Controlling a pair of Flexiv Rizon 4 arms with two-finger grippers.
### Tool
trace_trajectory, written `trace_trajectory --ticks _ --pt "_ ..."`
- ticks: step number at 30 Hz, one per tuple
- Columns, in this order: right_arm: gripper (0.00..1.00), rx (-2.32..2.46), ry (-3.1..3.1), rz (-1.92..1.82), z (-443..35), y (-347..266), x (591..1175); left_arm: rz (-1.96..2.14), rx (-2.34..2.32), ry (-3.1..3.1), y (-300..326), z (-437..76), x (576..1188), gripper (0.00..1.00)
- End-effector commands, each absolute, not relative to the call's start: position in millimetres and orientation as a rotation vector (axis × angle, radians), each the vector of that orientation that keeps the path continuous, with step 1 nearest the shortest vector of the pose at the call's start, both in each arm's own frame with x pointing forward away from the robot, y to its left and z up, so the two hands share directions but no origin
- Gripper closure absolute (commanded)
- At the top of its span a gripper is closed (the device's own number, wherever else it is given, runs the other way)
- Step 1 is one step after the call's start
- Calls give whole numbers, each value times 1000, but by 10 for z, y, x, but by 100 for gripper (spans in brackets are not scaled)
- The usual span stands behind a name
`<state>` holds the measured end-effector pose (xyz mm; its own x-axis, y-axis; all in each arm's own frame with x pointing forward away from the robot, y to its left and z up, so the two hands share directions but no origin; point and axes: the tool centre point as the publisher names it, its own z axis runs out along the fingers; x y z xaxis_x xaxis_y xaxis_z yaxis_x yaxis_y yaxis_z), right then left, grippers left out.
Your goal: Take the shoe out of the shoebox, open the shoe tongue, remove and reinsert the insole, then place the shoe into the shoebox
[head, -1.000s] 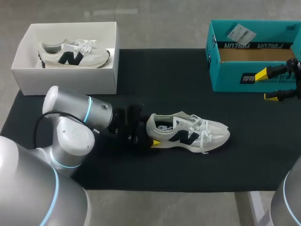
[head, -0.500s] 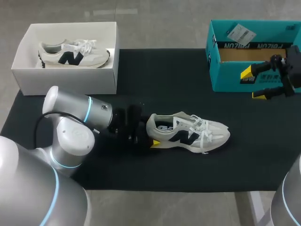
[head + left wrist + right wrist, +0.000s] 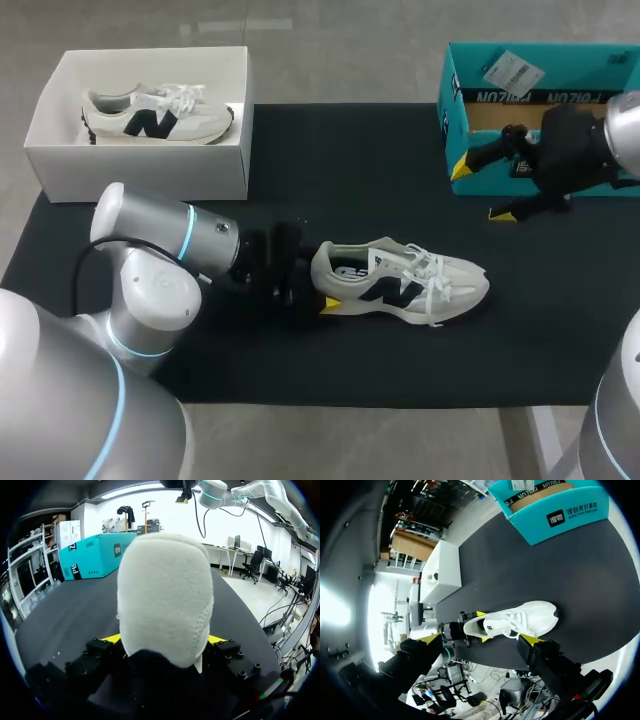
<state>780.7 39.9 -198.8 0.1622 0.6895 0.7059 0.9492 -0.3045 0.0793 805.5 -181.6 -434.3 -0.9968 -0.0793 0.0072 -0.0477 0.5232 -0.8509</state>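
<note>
My left gripper (image 3: pixel 322 287) is clamped on the heel of the white sneaker (image 3: pixel 405 282), which stands upright on the black mat (image 3: pixel 350 170) with its toe towards my right. My right gripper (image 3: pixel 482 190) hangs with its fingers apart, holding nothing, just in front of the teal shoebox (image 3: pixel 580 96). A second sneaker (image 3: pixel 155 112) lies in the white box (image 3: pixel 140 165).

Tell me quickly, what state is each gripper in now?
Left gripper: shut on heel of the white sneaker on the black mat.
Right gripper: open, empty.
</note>
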Motion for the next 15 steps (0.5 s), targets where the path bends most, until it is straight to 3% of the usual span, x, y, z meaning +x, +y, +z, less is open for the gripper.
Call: trace_trajectory --ticks 1,15 --pt "0 -2185 -1625 -804 -2102 675 7848 -1508 -116 2715 -1823 -4350 8037 100" --pt "0 -2308 -1791 -452 -2546 1327 7900 -1508 -116 2715 -1823 -4350 8037 100"
